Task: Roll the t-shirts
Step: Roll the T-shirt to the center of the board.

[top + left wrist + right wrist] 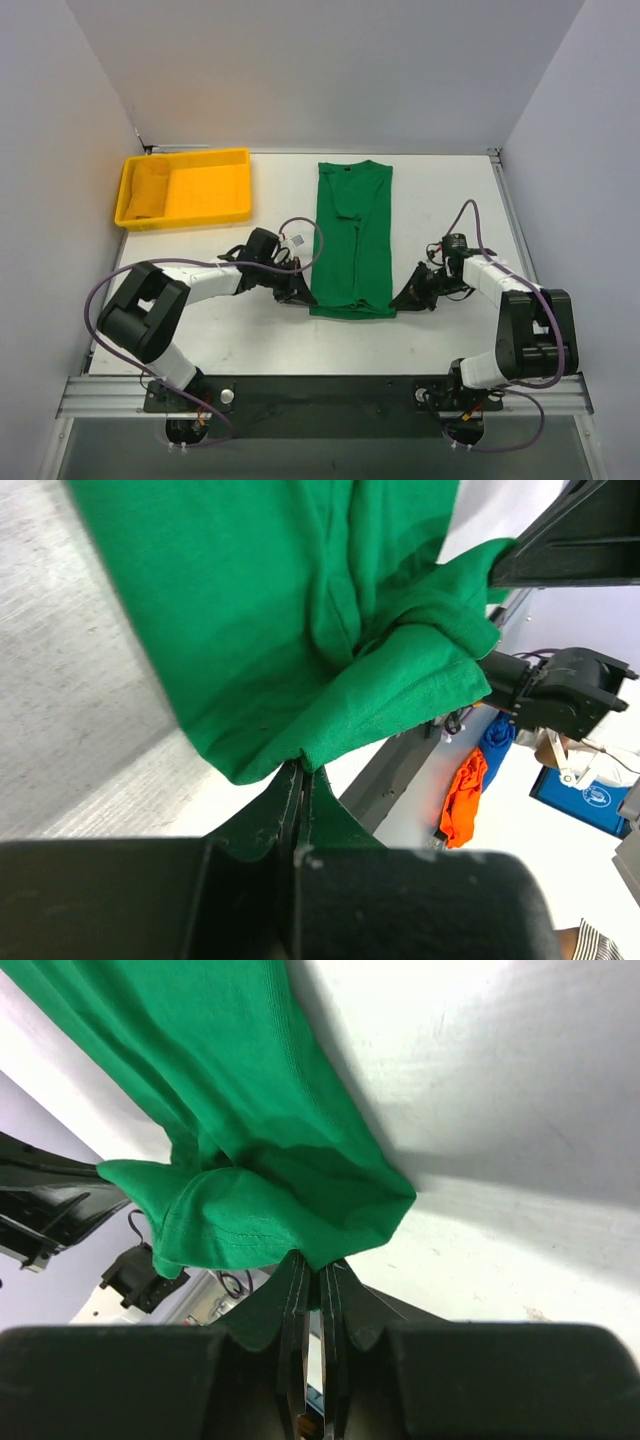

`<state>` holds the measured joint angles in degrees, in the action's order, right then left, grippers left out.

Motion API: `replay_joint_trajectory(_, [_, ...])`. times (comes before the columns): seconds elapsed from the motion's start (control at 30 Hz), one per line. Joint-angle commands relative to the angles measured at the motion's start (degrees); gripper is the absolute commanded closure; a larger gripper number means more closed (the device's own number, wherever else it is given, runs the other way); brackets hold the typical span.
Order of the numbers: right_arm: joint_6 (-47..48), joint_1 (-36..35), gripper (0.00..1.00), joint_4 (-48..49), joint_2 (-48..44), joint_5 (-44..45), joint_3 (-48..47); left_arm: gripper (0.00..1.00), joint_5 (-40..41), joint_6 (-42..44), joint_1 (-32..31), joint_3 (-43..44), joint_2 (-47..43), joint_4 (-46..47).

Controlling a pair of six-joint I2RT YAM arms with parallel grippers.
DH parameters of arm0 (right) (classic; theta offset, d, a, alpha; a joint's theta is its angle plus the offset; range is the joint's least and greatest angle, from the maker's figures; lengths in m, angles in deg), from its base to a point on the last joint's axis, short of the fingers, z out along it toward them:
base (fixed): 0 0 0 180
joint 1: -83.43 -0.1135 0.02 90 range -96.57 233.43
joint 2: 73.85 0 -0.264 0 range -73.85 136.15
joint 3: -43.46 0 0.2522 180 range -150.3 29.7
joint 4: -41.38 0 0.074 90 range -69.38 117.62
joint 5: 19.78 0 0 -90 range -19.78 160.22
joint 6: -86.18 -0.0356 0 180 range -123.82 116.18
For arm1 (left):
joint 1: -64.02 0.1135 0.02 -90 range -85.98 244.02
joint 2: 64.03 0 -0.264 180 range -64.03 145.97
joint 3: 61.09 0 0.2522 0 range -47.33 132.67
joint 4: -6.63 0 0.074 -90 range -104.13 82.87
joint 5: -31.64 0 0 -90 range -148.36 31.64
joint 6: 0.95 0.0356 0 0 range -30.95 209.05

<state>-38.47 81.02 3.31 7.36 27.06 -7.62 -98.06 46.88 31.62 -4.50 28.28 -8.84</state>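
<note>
White table [450, 200] bears the t-shirt [352, 240] folded into a long strip, its hem corners pinched by left gripper [305, 297] and right gripper [400, 300]; rolling looks barely begun.

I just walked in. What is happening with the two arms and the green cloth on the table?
The two arms are handling a green t-shirt, which lies on the table folded into a long narrow strip. The left gripper is shut on the near left corner of its hem, and the right gripper on the near right corner. No roll is formed yet. A yellow tray sits at the far left with a yellow bundle inside.
</note>
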Motion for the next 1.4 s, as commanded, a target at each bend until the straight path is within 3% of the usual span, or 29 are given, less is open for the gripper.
replay_joint_trajectory(0.0, [-0.9, 0.6, 1.0, 0.6, 2.2, -0.8, -3.0, 1.0, 1.6, 1.7, 0.8, 1.7, 0.6, -1.6])
replay_joint_trajectory(0.2, [-1.3, 0.5, 0.97, 1.5, 4.6, -0.6, -4.3, 1.0, 2.8, 1.8, 1.5, 2.3, 1.3, -1.7])
replay_joint_trajectory(0.33, [-1.6, 0.4, 0.93, 1.7, 5.0, -0.4, -4.3, 0.84, 3.1, 2.4, 1.9, 4.5, 2.3, -1.8])
replay_joint_trajectory(0.4, [-1.7, 0.4, 0.84, 1.7, 5.0, -0.4, -4.5, 0.74, 3.1, 2.6, 1.8, 5.5, 2.8, -2.3])
replay_joint_trajectory(0.43, [-1.6, 0.6, 0.75, 1.8, 4.9, -0.3, -4.8, 0.72, 3.1, 2.8, 1.8, 5.9, 3.0, -2.6])
replay_joint_trajectory(0.63, [4.8, 3.3, 0.56, -1.5, 1.6, -1.8, -10.6, 0.6, 3.9, 11.7, 3.0, 11.6, 0.0, -11.7])
replay_joint_trajectory(0.77, [20.7, 3.7, 0.52, -5.9, -4.9, 1.4, -15.3, 0.54, 5.2, 27.5, 2.7, 14.4, -4.0, -19.3])
replay_joint_trajectory(0.8, [29.4, 2.8, 0.51, -5.8, -7.0, 4.0, -15.2, 0.53, 6.4, 30.5, 1.4, 14.6, -4.9, -20.9])
replay_joint_trajectory(0.93, [51.7, -5.0, 0.48, 2.2, -20.4, 9.8, -8.4, 0.48, 13.9, 45.8, -4.8, 11.0, -11.6, -18.6])
replay_joint_trajectory(1.03, [71.0, -12.5, 0.44, 8.0, -32.9, 11.9, 1.8, 0.44, 21.0, 58.0, -12.9, 2.7, -17.9, -11.5])
replay_joint_trajectory(1.07, [76.2, -13.9, 0.43, 9.2, -38.8, 12.2, 7.3, 0.43, 23.3, 64.0, -14.8, 0.0, -19.8, -5.2])
replay_joint_trajectory(1.13, [85.1, -18.5, 0.33, 15.0, -44.2, 15.2, 13.3, 0.3, 27.9, 69.4, -19.9, -9.1, -25.6, 1.2])
replay_joint_trajectory(1.2, [88.2, -20.8, 0.21, 22.2, -50.1, 17.4, 20.9, 0.21, 31.4, 75.9, -23.4, -16.9, -28.1, 13.6])
replay_joint_trajectory(1.37, [98.3, -25.2, 0.2, 23.9, -53.5, 14.7, 27.9, 0.2, 38.5, 82.7, -29.6, -21.5, -24.3, 26.0])
